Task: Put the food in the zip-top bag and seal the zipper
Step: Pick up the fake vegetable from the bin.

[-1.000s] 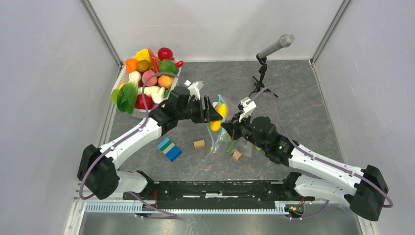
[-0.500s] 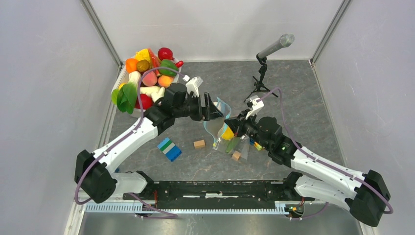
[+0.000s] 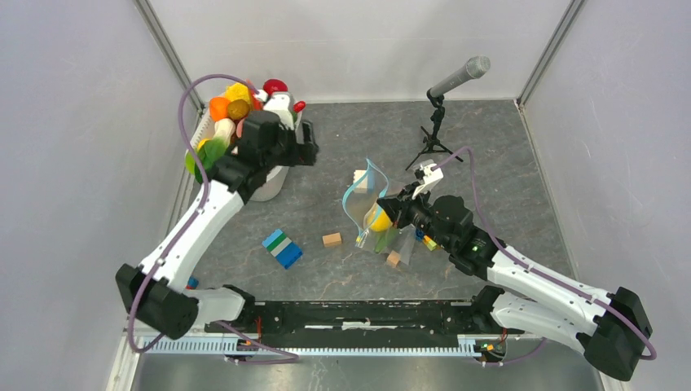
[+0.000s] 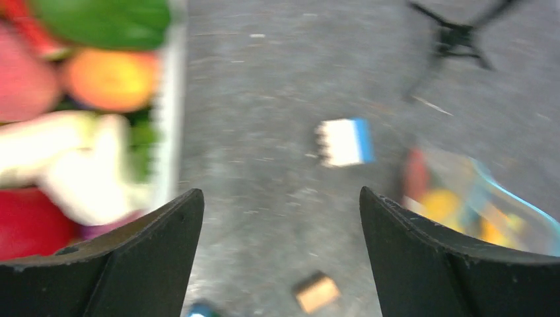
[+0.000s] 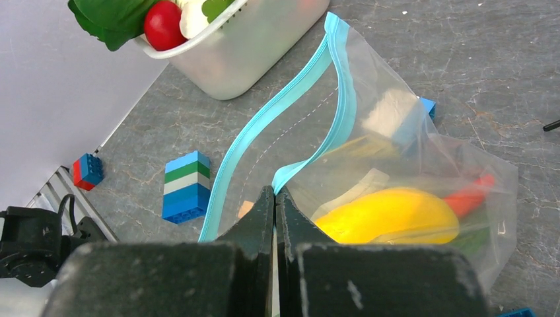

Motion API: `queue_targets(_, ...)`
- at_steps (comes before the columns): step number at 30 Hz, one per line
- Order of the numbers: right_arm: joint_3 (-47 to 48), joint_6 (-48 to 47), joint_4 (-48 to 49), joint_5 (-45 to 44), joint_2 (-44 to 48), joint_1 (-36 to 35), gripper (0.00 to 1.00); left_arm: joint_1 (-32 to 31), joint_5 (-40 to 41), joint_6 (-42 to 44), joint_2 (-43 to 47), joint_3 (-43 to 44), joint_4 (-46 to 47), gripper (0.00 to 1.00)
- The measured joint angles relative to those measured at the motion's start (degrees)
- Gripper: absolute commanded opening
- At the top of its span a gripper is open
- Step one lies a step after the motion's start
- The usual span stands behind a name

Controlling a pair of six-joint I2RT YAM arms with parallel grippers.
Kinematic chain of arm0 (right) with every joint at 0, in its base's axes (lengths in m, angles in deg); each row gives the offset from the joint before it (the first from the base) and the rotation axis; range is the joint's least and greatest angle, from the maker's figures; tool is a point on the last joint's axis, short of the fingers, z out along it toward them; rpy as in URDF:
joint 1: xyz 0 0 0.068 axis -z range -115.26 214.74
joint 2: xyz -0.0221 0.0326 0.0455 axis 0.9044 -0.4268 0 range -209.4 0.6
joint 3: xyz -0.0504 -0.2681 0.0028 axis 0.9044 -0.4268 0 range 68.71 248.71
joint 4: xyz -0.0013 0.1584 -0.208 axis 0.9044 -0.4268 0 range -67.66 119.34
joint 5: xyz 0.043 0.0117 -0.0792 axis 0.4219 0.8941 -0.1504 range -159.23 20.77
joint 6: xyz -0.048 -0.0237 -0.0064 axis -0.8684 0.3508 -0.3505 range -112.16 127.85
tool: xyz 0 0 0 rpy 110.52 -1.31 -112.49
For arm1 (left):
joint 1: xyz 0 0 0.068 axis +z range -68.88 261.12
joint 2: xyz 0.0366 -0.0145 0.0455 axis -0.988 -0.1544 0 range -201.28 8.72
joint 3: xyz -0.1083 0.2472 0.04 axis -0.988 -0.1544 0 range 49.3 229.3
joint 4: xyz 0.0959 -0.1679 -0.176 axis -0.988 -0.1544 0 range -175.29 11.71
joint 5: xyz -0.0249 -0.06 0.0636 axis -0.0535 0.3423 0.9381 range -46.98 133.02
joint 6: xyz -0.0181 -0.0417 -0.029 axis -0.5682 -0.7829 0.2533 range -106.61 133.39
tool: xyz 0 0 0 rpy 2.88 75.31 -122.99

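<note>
- Your right tool (image 5: 274, 198) is closed tight on the zipper (image 5: 343, 92) of the zip-top bag (image 5: 403, 145), at a fold in the blue strip. Its own fingertips hide the exact spot it grips.
- From above, the bag (image 3: 367, 191) stands up off the bench (image 3: 505, 163) at mid-bench, just ahead of the right tool (image 3: 389, 210). Its mouth gapes, and the two zipper strips are apart along most of their length.
- Inside the bag you can see a yellow food piece (image 5: 389, 214) and a red-orange piece (image 5: 470, 193). Pale and green shapes behind the crinkled film cannot be identified.
- A white-and-blue block (image 5: 403, 112) shows through the film. I cannot tell whether it lies inside the bag or behind it.
- Your left tool (image 4: 280, 195) is spread wide with nothing between its fingers. It hangs over the bench beside the white tub (image 5: 264, 46).
- The left wrist view is badly blurred, so the tub's contents read only as colour patches.
- The remaining food (image 3: 236, 98) is heaped in the tub, partly covered by the left arm in the top view.
- A striped building block (image 3: 282, 248) and a tan cube (image 3: 332, 239) lie loose on the bench near the bag.
</note>
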Motion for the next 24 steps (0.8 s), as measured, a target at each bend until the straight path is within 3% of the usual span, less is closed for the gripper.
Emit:
queue_targets(6, -0.22, 0.00, -0.28, 0.63, 0.00, 0.00, 0.00, 11.47, 6.82, 5.22, -9.90, 4.24, -4.22, 0.78)
queue_targets(14, -0.24, -0.13, -0.42, 1.66, -0.13, 0.00, 0.00, 14.53, 10.82, 11.89, -19.87, 11.45, -9.20, 0.67)
queue_targets(24, -0.26, -0.81, -0.92, 1.68, -0.31, 0.00, 0.00, 19.41, 10.67, 16.04, -23.69, 13.88, -10.05, 0.65)
